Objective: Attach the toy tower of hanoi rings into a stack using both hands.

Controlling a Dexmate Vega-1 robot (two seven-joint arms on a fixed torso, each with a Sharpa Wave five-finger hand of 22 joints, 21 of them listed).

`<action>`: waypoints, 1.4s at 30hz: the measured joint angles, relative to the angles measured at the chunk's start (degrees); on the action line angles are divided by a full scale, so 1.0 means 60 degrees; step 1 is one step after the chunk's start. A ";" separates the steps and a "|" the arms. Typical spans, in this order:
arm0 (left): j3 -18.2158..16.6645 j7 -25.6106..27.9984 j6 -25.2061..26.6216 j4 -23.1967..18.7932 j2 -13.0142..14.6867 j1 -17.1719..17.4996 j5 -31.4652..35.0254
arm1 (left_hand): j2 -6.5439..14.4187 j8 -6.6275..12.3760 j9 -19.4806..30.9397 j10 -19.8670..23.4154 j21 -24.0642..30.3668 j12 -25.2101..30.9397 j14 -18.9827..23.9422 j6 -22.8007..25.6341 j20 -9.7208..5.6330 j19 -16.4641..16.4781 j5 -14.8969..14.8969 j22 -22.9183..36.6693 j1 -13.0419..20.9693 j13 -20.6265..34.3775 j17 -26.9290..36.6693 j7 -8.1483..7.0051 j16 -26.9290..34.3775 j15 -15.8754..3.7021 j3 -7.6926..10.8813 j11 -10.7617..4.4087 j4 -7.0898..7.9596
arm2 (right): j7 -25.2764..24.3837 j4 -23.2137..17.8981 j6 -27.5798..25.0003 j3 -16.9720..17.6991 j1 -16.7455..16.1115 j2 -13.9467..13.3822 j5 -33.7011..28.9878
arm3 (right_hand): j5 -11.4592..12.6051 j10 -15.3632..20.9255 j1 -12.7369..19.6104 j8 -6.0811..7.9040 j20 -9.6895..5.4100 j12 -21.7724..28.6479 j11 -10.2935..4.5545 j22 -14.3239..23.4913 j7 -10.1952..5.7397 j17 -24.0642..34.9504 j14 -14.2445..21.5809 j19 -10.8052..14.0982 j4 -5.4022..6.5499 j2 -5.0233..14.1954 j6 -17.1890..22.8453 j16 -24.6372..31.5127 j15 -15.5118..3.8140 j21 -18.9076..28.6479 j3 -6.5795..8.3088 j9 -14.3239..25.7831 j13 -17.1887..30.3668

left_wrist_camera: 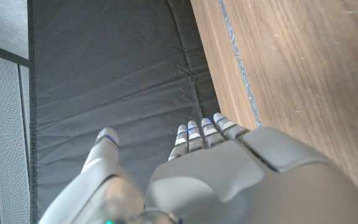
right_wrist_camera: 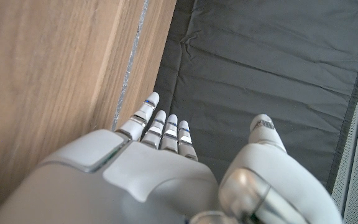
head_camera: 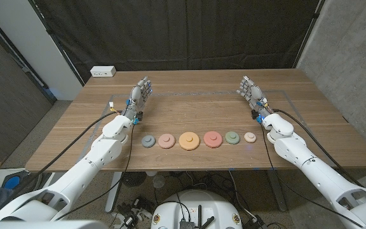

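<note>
**A:** Start from the head view. Where are the rings?

**B:** Six of them lie in a row near the front edge of the table (head_camera: 189,102), between my two arms: a grey-blue ring (head_camera: 148,141), a peach ring (head_camera: 166,140), the big orange ring (head_camera: 189,140) in the middle, a red ring (head_camera: 213,138), a grey-green ring (head_camera: 232,137) and a small cream ring (head_camera: 250,137). They sit just beside one another, each with a raised knob on top. My left hand (head_camera: 140,93) and right hand (head_camera: 251,91) are further back above the table, well apart from the row, fingers apart and holding nothing.

**A:** How do you think they'll handle?

**B:** My guess is light, stiff and smooth, so apt to slide if pushed. I'd pinch each by its rim from the sides, keeping the knob free for the next ring to seat on. One hand could steady the big one while the other brings a smaller one.

**A:** And the left wrist view?

**B:** The palm of my left hand (left_wrist_camera: 229,180), fingers straight along the table's edge with dark cloth (left_wrist_camera: 104,81) beyond. Nothing is in it.

**A:** Right wrist view?

**B:** Much the same: my right hand (right_wrist_camera: 148,180), thumb held away from the fingers, nothing in it, wood on one side.
</note>
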 measured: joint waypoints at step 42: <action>0.0008 0.0914 0.0172 -0.0556 0.0121 0.0140 0.0585 | 0.0118 0.0000 0.0009 0.0889 0.0771 0.0230 0.3087 0.0665 0.1059 0.2667 -0.0001 0.0160 0.0059 -0.0001 0.0166 -0.0660 0.0670 0.0199 0.0121 0.0144 -0.0039 | -0.0182 -0.0368 0.0477 0.0088 -0.0281 -0.0075 -0.0225 | 0.0109 0.1103 0.0364 0.0185 0.0643 0.0347 0.0004 0.0263 -0.0478 0.0772 0.3730 0.3489 -0.0031 0.0364 0.0819 0.1740 0.0550 0.0939 0.0109 0.0090 0.0197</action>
